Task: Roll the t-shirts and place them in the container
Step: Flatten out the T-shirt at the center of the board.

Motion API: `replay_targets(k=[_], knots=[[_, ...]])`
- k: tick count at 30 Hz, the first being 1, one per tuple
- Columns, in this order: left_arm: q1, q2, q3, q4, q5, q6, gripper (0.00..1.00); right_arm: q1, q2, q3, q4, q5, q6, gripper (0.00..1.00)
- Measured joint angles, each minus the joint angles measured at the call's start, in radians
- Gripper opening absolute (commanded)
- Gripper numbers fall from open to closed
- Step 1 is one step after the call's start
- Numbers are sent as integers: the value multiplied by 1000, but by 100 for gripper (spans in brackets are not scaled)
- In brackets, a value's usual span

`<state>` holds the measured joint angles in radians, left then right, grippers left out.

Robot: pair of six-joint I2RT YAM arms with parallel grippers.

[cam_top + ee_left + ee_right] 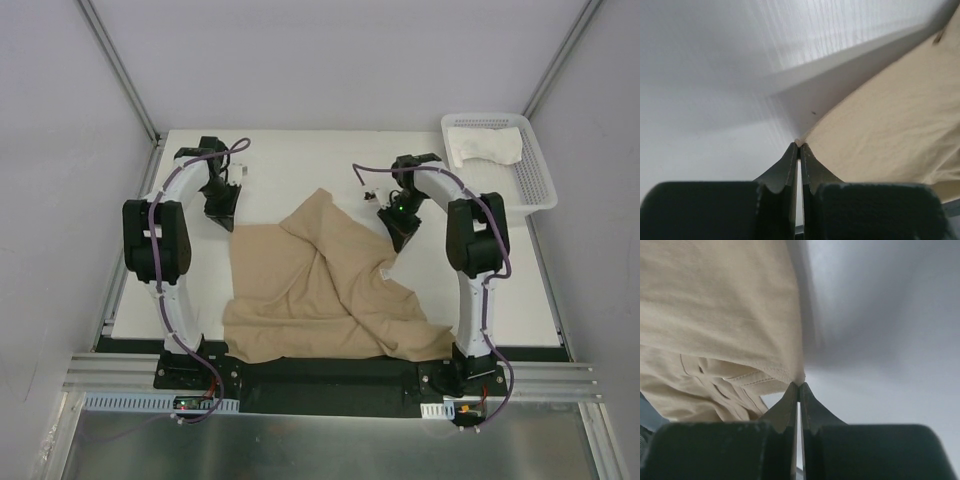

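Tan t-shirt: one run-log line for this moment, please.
tan t-shirt: crumpled, unrolled | left gripper: shut on its corner | right gripper: shut on its edge | white t-shirt: in basket

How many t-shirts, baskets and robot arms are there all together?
T-shirts: 2 (one soft tan cloth t-shirt, one white cloth t-shirt lying in the basket)
White plastic mesh basket: 1
Black-and-white robot arms: 2 (left arm, right arm)
Total: 5
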<state>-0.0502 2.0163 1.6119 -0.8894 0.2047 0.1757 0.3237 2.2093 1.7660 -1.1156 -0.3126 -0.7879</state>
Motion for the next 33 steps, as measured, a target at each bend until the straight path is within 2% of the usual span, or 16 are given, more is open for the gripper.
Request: replay_targets(k=[3, 7, 8, 9, 11, 14, 17, 19, 26, 30, 33], knots=[[0, -40, -26, -12, 1, 1, 0, -46, -43, -63, -16, 37, 8, 1], [0, -31, -34, -24, 3, 2, 0, -45, -49, -83, -46, 83, 12, 1], [0, -26, -34, -27, 3, 3, 0, -43, -48, -77, -58, 95, 12, 19], [0, -23, -34, -30, 3, 3, 0, -41, -38, -50, -90, 108, 12, 31], [0, -19, -34, -35, 3, 4, 0, -39, -7, 47, -130, 121, 17, 48], [0, -19, -34, -37, 16, 8, 0, -46, 37, 246, -159, 100, 25, 59], [0, -19, -34, -41, 38, 10, 0, -49, 68, 436, -89, 64, 47, 62], [0, -19, -33, -42, 56, 10, 0, -42, 69, 485, -13, 50, 54, 61], [0, -19, -42, -43, 104, 11, 0, 83, 176, 529, 267, 114, 3, 57], [0, -19, -66, -47, 113, 12, 0, 159, 324, 601, 377, 138, -16, 60], [0, -19, -80, -53, 128, 12, 0, 175, 374, 615, 425, 133, -21, 61]])
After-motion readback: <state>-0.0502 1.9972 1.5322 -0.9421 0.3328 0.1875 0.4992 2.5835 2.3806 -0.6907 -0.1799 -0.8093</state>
